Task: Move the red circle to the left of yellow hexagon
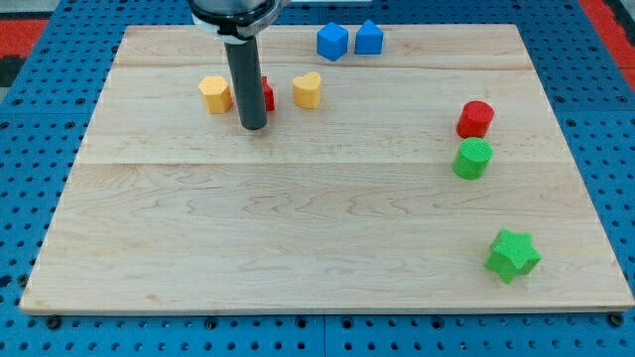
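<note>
A: Where is my tip (253,127) right now?

B: It sits on the wooden tabletop (298,228), in the upper left part of the view, between the yellow hexagon (215,94) on the view's left and the yellow heart-shaped block (309,89) on the view's right.

A: And the red block the task names?

B: A red block (266,94) shows only as a sliver on the right edge of the rod, mostly hidden behind it, so its shape can't be made out. It lies to the right of the yellow hexagon, between it and the yellow heart. My tip seems to touch it or stand just in front of it.

A: Is the end effector open or closed?

B: It is a plain rod with nothing to open or close, and it grips nothing.

A: What else is on the board?

B: Two blue blocks, a blue cube (332,42) and a blue house-shaped block (369,38), sit side by side near the view's top. At the view's right, a red cylinder (475,118) stands just above a green cylinder (473,159). A green star (513,255) lies lower, toward the bottom right, well apart from the tip.
</note>
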